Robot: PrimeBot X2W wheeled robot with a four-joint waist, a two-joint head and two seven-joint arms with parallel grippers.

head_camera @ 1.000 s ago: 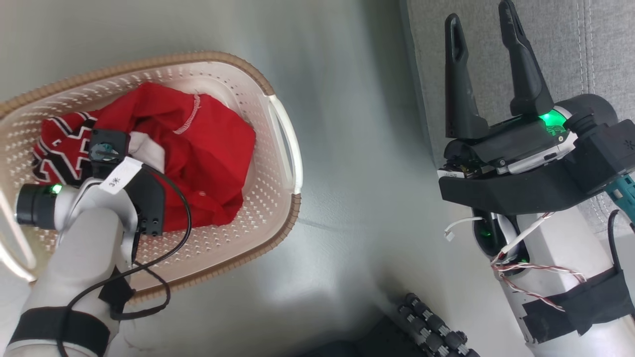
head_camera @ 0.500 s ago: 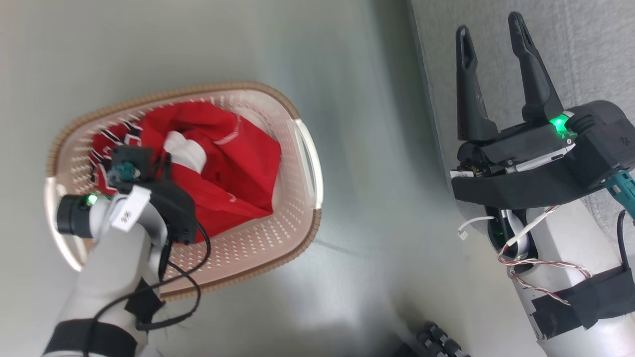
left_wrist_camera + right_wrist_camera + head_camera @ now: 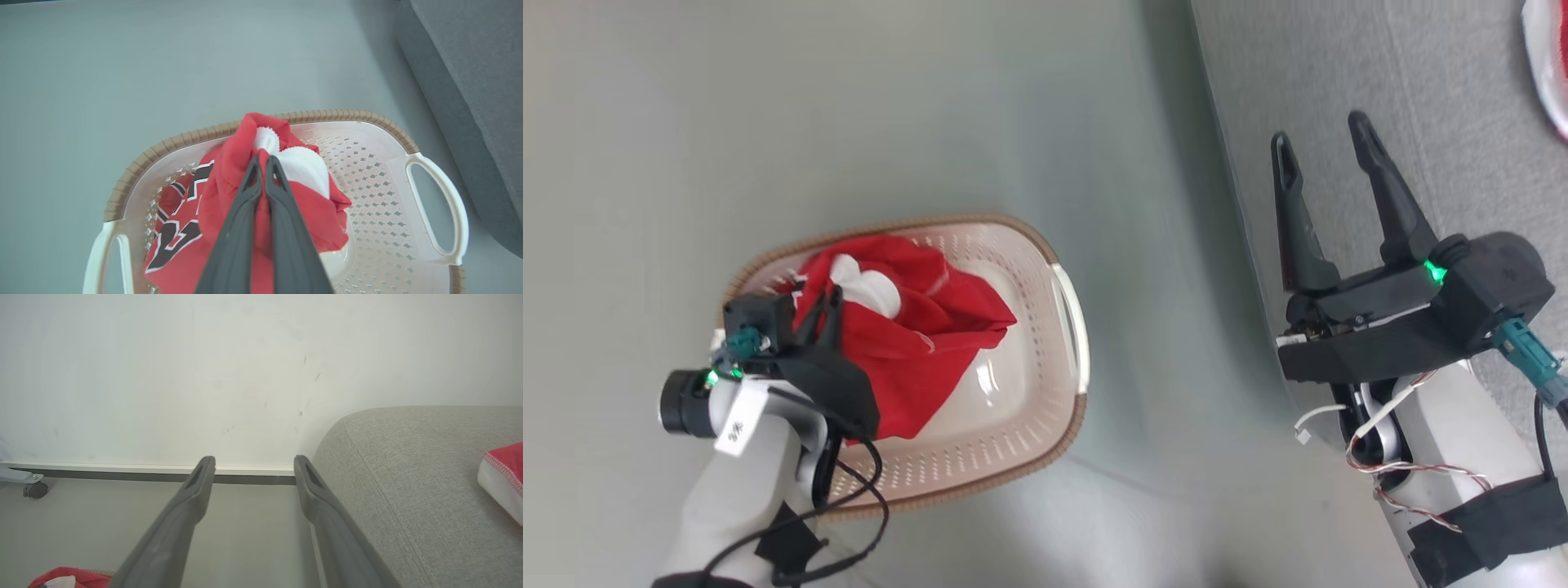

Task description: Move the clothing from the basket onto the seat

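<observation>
Clothing (image 3: 931, 343) in bright red with a white patch sits bunched in the basket (image 3: 1013, 445), a cream perforated tub with a brown rim band and white side handles. The basket stands on the pale floor (image 3: 931, 106), to the left of the seat (image 3: 1421, 82) and apart from it.

The left end effector (image 3: 262, 158) is closed tight on the top of the bundle. Its two dark fingers lie together, with a fold of red and white fabric pinched between the tips. The gripped part stands up in a peak above the basket rim, and the rest of the cloth hangs down from it into the tub. In the left wrist view, a stretch with black-and-white print lies lower down, toward the left side of the basket. The right part of the basket bottom is bare.

The right end effector (image 3: 1321, 131) is spread wide and holds nothing. It hangs by the left edge of the seat with its fingers pointing to the far side, toward a white wall (image 3: 204, 375).

A second garment (image 3: 504, 477), red with a white band and a stitched hem, lies on the grey woven seat at the far right, well apart from the right end effector. A small caster wheel (image 3: 34, 490) stands on the floor by the wall, far to the left.
</observation>
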